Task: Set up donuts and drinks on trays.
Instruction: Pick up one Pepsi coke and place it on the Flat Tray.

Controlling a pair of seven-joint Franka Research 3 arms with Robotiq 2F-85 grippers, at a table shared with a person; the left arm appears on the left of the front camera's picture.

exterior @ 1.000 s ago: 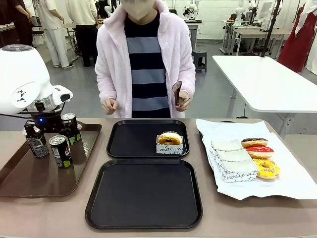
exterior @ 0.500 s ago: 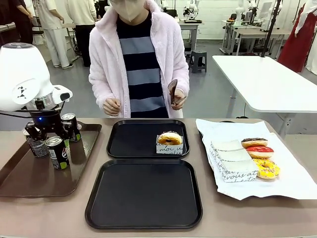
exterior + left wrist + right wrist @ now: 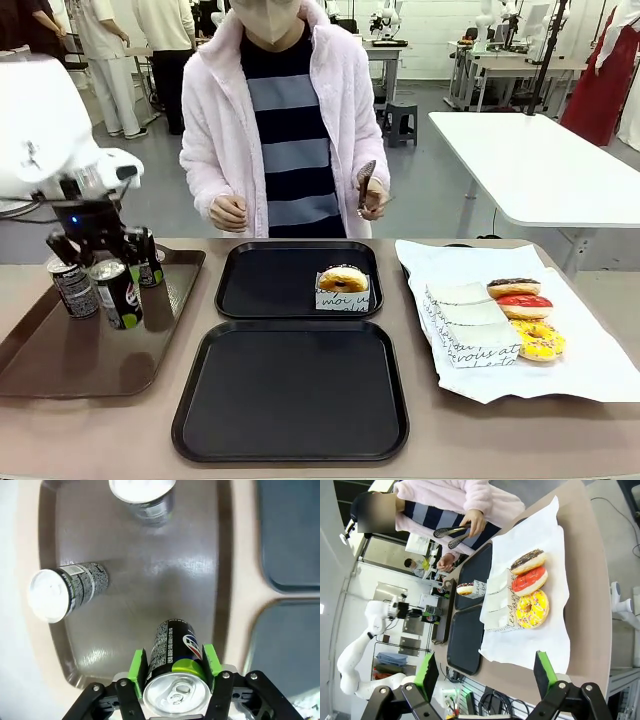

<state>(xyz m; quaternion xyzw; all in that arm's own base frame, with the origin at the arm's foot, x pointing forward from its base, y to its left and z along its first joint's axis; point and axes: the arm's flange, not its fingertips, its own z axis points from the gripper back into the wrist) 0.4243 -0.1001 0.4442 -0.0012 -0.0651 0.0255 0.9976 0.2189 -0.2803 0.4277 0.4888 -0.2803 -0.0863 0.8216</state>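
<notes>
My left hand (image 3: 173, 666) has its green pads pressed to either side of a can (image 3: 171, 640), high up near the rim. The can is upright and the jaws are about half closed on it. From the wrist view I cannot tell whether its base is clear of the brown tray (image 3: 125, 585) or resting on it.

I judge the can stiff but thin-walled, with smooth, slippery paint. The top looks sealed, so it probably has some weight. I would rather hold it across the middle of the body than this close to the top, squeeze only enough to stop it sliding, and keep it vertical.

Two more cans (image 3: 75, 287) stand on the brown tray, one just beside the held can and one behind it.

Out from there, two black trays sit at the middle of the desk (image 3: 100, 430). The far tray (image 3: 265, 285) carries one glazed donut (image 3: 343, 278) in a printed sleeve near its right edge. The near tray (image 3: 290, 395) holds nothing. Neither has a drink.

At the right, a sheet of white paper (image 3: 590, 370) holds three donuts (image 3: 524, 303), chocolate, red and yellow, next to a few flat sleeves (image 3: 462, 318). The person across the desk holds tongs (image 3: 366, 185).

My right hand (image 3: 485, 666) is wide open with nothing in it, hanging above that paper end of the desk.
</notes>
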